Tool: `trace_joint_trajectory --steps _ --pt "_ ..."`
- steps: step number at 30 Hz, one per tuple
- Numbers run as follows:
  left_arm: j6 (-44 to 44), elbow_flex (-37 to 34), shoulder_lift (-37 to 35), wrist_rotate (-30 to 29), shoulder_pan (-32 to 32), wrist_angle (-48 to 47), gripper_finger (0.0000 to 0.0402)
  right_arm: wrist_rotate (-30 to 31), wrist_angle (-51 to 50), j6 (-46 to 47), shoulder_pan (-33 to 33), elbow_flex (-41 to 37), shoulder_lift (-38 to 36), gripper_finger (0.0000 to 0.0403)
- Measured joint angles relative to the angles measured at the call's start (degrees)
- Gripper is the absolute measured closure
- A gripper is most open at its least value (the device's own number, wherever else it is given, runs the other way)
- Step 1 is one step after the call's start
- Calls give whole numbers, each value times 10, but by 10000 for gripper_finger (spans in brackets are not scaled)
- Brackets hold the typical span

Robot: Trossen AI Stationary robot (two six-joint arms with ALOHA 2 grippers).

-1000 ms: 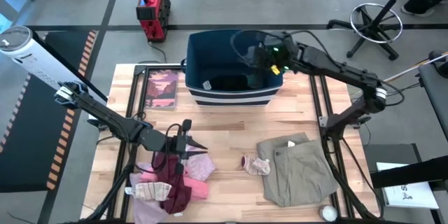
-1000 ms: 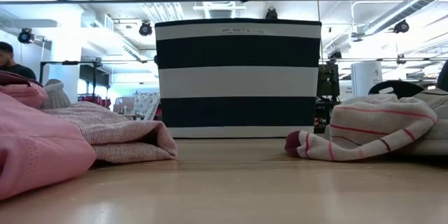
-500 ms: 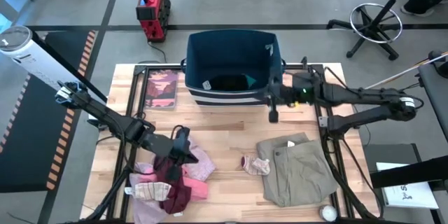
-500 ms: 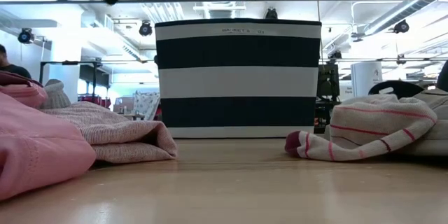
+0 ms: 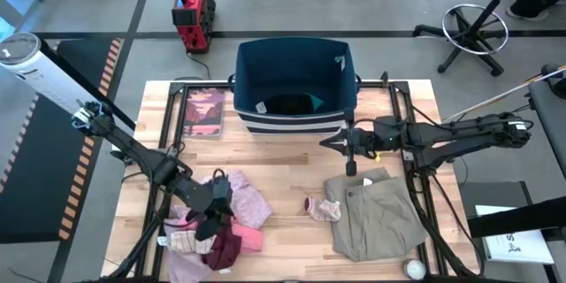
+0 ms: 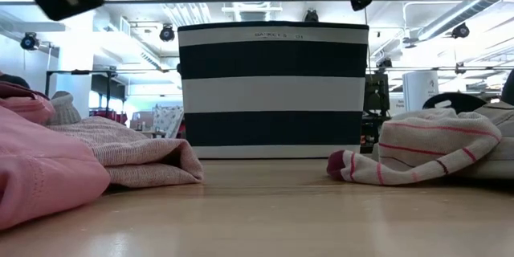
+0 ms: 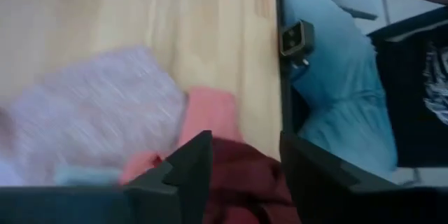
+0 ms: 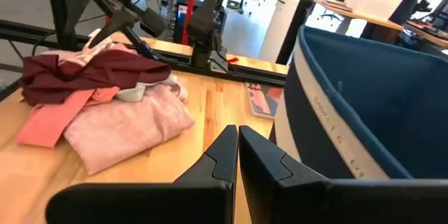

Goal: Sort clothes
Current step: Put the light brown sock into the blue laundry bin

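Your left gripper (image 5: 212,215) hangs low over the heap of clothes at the near left of the tabletop (image 5: 292,155), its jaws parted with nothing between them; the left wrist view shows the maroon piece (image 7: 241,178) directly between the fingers and a salmon-pink piece (image 7: 210,115) just beyond; if you close from here you may catch both, or the pale pink garment (image 5: 250,205) under them, and drag a tangle instead of one item; the heap sits close to the tabletop's near edge, so a pull toward you could spill pieces onto the floor

Your right gripper (image 5: 348,157) has its jaws closed on nothing and hovers between the navy striped bin (image 5: 296,84) and the khaki-grey garment (image 5: 380,215); if you lower it onto that garment without opening first, it will only press the cloth, not take it; a swing back toward the bin at this height could clip the bin's front wall and shove it

The beige striped piece (image 5: 324,208) lies alone mid-tabletop, just beside the khaki-grey one; a wide grab at either could snag the other; something dark and teal already lies in the bin; the pink-covered book (image 5: 206,112) left of the bin is no garment, so keep the left arm's sweep off it
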Motion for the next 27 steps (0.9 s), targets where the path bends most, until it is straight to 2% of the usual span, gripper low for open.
trace_joint_trajectory --steps 4,9,19,22,27 --pt "-50 0 0 5 -29 -4 207 2 0 3 12 -1 3 403" --pt "-104 0 18 21 -64 -10 197 12 -1 3 22 -1 6 403" --pt "-116 -1 121 122 -84 -16 221 12 -3 0 24 -1 18 403" --pt "-121 -1 140 171 -84 -16 231 12 -5 0 24 -1 20 403" --pt "-146 -1 157 220 -84 -35 254 12 -4 0 24 -1 20 403"
